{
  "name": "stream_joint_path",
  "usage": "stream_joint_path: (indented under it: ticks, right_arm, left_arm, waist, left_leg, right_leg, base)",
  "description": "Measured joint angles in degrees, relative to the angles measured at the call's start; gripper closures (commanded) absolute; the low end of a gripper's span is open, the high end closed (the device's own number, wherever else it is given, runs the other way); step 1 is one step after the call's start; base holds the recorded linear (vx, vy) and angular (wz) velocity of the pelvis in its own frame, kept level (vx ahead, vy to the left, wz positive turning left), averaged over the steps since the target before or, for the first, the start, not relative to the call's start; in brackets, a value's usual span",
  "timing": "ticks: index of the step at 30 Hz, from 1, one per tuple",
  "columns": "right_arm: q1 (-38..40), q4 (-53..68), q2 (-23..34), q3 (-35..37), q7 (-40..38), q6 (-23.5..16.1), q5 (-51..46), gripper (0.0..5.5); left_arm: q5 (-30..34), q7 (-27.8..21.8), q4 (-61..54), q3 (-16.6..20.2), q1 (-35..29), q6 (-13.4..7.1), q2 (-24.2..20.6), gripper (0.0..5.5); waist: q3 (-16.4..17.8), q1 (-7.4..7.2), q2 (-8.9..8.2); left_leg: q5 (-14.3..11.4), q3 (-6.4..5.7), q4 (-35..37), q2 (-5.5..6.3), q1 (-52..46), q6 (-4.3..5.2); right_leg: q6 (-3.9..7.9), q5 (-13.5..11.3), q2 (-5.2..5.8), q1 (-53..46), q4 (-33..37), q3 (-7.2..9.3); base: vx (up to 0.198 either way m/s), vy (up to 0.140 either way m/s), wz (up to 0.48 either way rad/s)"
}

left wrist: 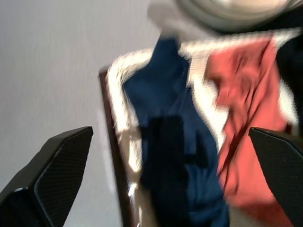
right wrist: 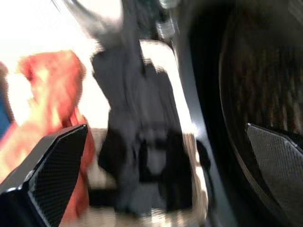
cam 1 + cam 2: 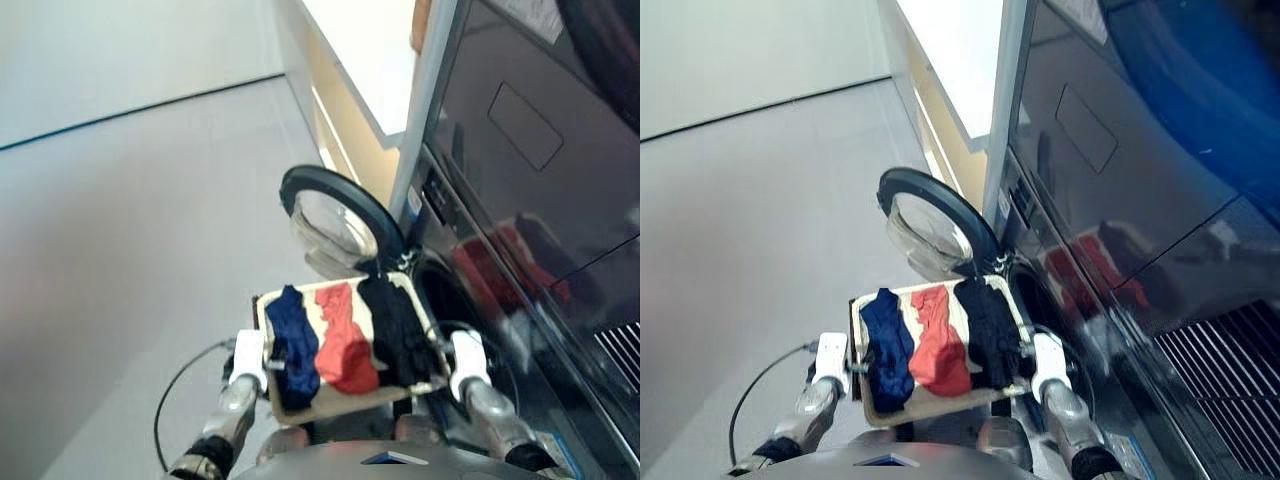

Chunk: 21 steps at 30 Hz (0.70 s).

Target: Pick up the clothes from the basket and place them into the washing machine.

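left wrist view: left pincer (image 1: 170, 182) spread wide over basket (image 1: 113, 94) rim

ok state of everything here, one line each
washing machine: drum mouth open
porthole door: swung open
basket: holds all three garments
navy garment: in basket, ungripped
red-orange garment: in basket, ungripped
black garment: in basket, ungripped
left gripper: open, empty
right gripper: open, empty

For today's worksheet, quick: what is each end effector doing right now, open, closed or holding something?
Left end effector: open, empty, over the navy garment.
Right end effector: open, empty, over the black garment.
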State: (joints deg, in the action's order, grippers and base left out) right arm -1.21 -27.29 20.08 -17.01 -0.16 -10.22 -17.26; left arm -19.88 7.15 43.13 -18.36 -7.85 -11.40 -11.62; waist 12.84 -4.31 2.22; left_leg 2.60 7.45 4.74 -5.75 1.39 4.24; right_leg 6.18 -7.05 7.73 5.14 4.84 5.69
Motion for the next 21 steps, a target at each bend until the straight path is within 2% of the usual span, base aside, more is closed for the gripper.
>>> stream_joint_path:
  ticks: [1, 2, 5, 6, 8, 9, 11, 12, 13, 16, 18, 21]
  right_arm:
    - [-0.51, 2.51, 0.34, -0.35, -0.53, -0.07, 0.01, 0.0]
    - [-1.03, 4.38, 0.75, -0.53, -0.88, -0.2, 0.0, 0.0]
    - [-4.02, 8.33, 1.49, -1.42, -2.48, -0.28, 0.03, 0.0]
    - [-5.5, 8.92, 1.55, -2.01, -3.28, -0.06, 0.06, 0.0]
    - [-8.22, 11.76, 1.93, -3.04, -4.31, -0.28, 0.13, 0.0]
    - [-10.12, 12.5, 1.81, -3.38, -4.94, -0.32, 0.15, 0.0]
    - [-12.84, 13.91, 1.88, -4.26, -6.03, -0.38, 0.29, 0.0]
    - [-13.8, 15.37, 1.98, -4.83, -6.77, -0.37, 0.31, 0.0]
    - [-14.05, 17.3, 2.11, -4.94, -7.24, -0.58, 0.35, 0.0]
    - [-16.6, 19.81, 1.96, -5.98, -8.5, -1.17, 1.3, 0.0]
    - [-18.71, 20.41, 1.97, -7.18, -9.21, -1.21, 1.3, 0.0]
    - [-20.24, 21.94, 1.99, -7.84, -10.34, -1.61, 1.3, 0.0]
  left_arm:
    - [-0.61, 0.66, -1.36, -0.7, -1.05, -0.03, -0.06, 0.0]
    - [-1.07, 1.3, -1.72, -1.75, -2.38, -0.02, -0.03, 0.0]
    - [-3.08, 3.43, -2.54, -3.72, -7.32, 0.09, 0.25, 0.0]
    - [-3.44, 4.13, -2.53, -3.86, -9.08, 0.28, 1.1, 0.0]
    - [-4.86, 5.8, -2.32, -3.81, -12.26, 0.37, 1.56, 0.0]
    - [-5.26, 6.49, -1.97, -3.9, -14.23, 0.37, 2.22, 0.0]
    - [-7.27, 8.29, -0.53, -3.76, -17.06, 0.42, 3.06, 0.0]
    - [-8.09, 9.31, -0.45, -3.7, -18.28, 0.38, 3.25, 0.0]
    - [-8.37, 10.19, -0.17, -3.54, -19.43, 0.38, 3.23, 0.0]
    - [-9.31, 12.64, 0.79, -2.56, -22.74, 0.43, 3.1, 0.0]
    - [-9.37, 13.89, 2.26, -1.11, -24.39, 0.42, 3.04, 0.0]
    - [-9.47, 16.05, 6.32, 0.89, -26.75, 0.49, 3.08, 0.0]
  waist:
    - [0.72, -0.05, -0.03]
    - [1.72, -0.2, -0.02]
    - [5.27, -0.45, -0.41]
    - [6.73, -0.69, -0.68]
    - [8.58, -0.71, -1.09]
    - [9.57, -1.26, -1.22]
    - [11.18, -1.56, -1.48]
    - [11.63, -1.98, -1.63]
    - [11.86, -1.93, -1.76]
    - [13.88, -2.01, -2.56]
    - [14.83, -2.0, -3.07]
    - [15.29, -2.16, -3.55]
  left_leg:
    - [0.23, 0.19, 0.0, -0.23, 1.0, 0.16]
    - [0.46, 0.23, -0.02, -0.43, 1.48, 0.32]
    - [0.72, 0.43, -1.79, -1.08, 5.45, 0.63]
    - [0.8, 0.48, -2.28, -1.25, 6.24, 0.73]
    - [1.01, 0.68, -3.15, -1.38, 8.74, 0.79]
    - [1.16, 0.76, -3.27, -1.42, 9.23, 0.79]
    - [1.17, 0.87, -3.99, -1.44, 10.49, 0.78]
    - [1.16, 0.95, -4.69, -1.41, 11.54, 0.81]
    - [1.1, 0.91, -5.37, -1.4, 12.96, 0.86]
    - [1.05, 0.8, -7.22, -1.3, 15.63, 0.92]
    - [0.96, 0.88, -8.5, -1.37, 17.35, 1.03]
    - [0.78, 0.74, -10.67, -1.63, 20.7, 1.23]
  right_leg:
    - [-0.07, -0.15, -0.23, 1.18, -0.15, -0.19]
    - [-0.63, -0.6, -0.43, 1.77, -0.17, -0.27]
    - [-0.79, -0.68, -1.04, 6.27, -2.62, -0.58]
    - [-0.85, -0.69, -1.34, 7.24, -3.22, -0.7]
    - [-1.19, -0.57, -1.23, 10.38, -4.99, -1.07]
    - [-1.11, -0.49, -1.33, 11.2, -5.63, -1.2]
    - [-1.42, 0.09, -1.24, 13.24, -7.81, -1.38]
    - [-1.4, 0.56, -1.58, 14.69, -9.17, -1.56]
    - [-1.32, 1.33, -1.23, 16.63, -11.08, -1.65]
    - [-1.87, 2.78, -1.18, 20.73, -15.7, -2.07]
    - [-1.92, 3.35, -1.22, 23.24, -17.95, -2.74]
    - [-2.49, 4.07, -1.25, 27.04, -20.99, -2.91]
  base:
    - [-0.113, -0.046, -0.102]
    - [-0.129, -0.056, -0.116]
    - [-0.081, -0.069, -0.064]
    - [0.0, 0.0, 0.0]
    - [-0.054, -0.026, -0.079]
    - [-0.057, -0.024, -0.06]
    - [-0.078, -0.026, -0.042]
    - [-0.09, -0.036, -0.011]
    - [-0.062, -0.026, -0.002]
    - [-0.069, -0.016, 0.01]
    - [-0.07, -0.012, -0.04]
    - [-0.035, -0.007, 0.002]
